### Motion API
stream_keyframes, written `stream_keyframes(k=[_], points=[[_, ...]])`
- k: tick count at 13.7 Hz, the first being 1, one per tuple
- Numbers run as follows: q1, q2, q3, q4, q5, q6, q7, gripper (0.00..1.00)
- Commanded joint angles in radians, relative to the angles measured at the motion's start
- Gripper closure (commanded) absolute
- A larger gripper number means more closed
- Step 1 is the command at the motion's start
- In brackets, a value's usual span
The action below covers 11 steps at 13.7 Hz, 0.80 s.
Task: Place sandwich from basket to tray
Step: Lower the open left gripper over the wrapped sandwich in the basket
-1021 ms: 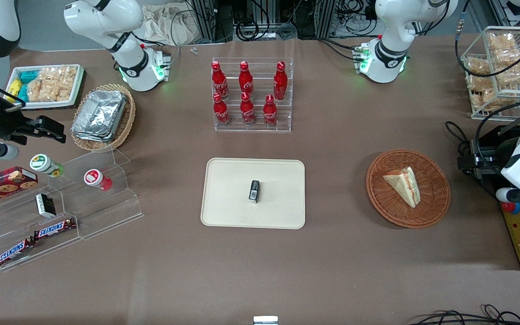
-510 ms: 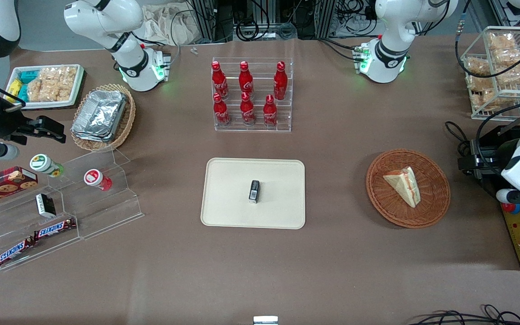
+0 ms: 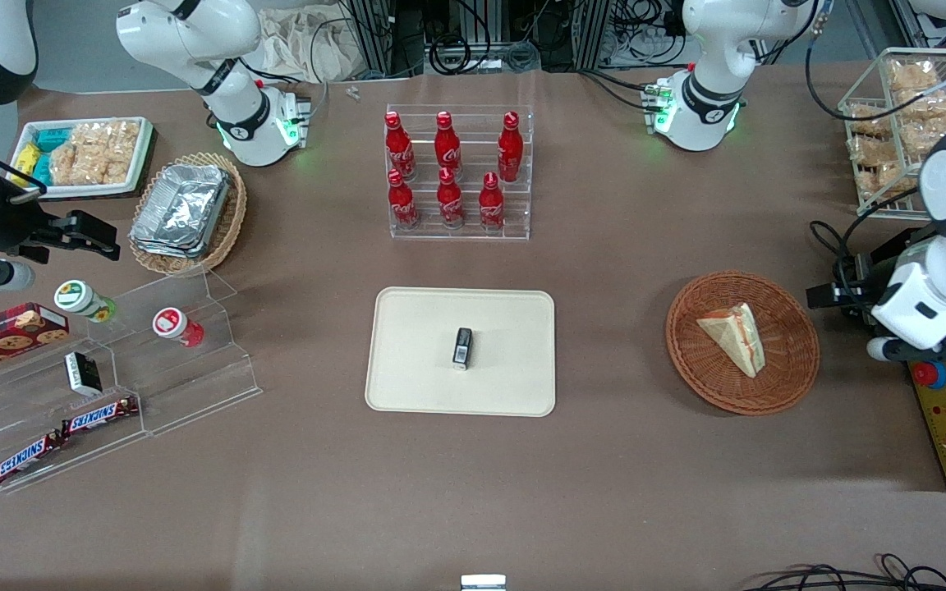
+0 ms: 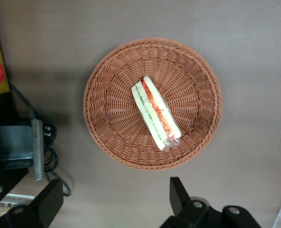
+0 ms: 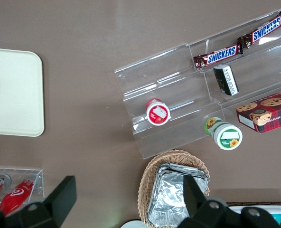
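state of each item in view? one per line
Triangular white-bread sandwich: lying in the basket, not gripped.
Round reddish-brown wicker basket: on the table, holds only the sandwich.
Cream rectangular tray: flat on the table, no sandwich on it.
Small black box: resting on the tray.
Left gripper: open, above the table beside the basket, holding nothing.

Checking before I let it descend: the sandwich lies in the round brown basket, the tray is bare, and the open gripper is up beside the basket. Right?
Not quite: the tray is not bare; a small dark object stands on it in the front view. The sandwich does lie in the basket, with the open gripper beside it.
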Motion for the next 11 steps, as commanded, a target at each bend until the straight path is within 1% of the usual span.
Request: stream_keyframes(k=[1, 5, 6, 7, 8, 9, 11], points=[[-0.001, -0.055, -0.002, -0.195, -0.018, 0.172, -0.091, 0.00], [-0.012, 0.010, -0.005, -0.298, -0.027, 0.383, -0.207, 0.00], [-0.012, 0.033, -0.007, -0.301, -0.029, 0.401, -0.226, 0.00], [-0.012, 0.053, -0.007, -0.295, -0.050, 0.414, -0.231, 0.00], [-0.012, 0.063, -0.010, -0.294, -0.099, 0.440, -0.231, 0.00], [-0.012, 0.074, -0.010, -0.295, -0.124, 0.467, -0.232, 0.00], [-0.013, 0.106, -0.011, -0.286, -0.130, 0.481, -0.270, 0.01]])
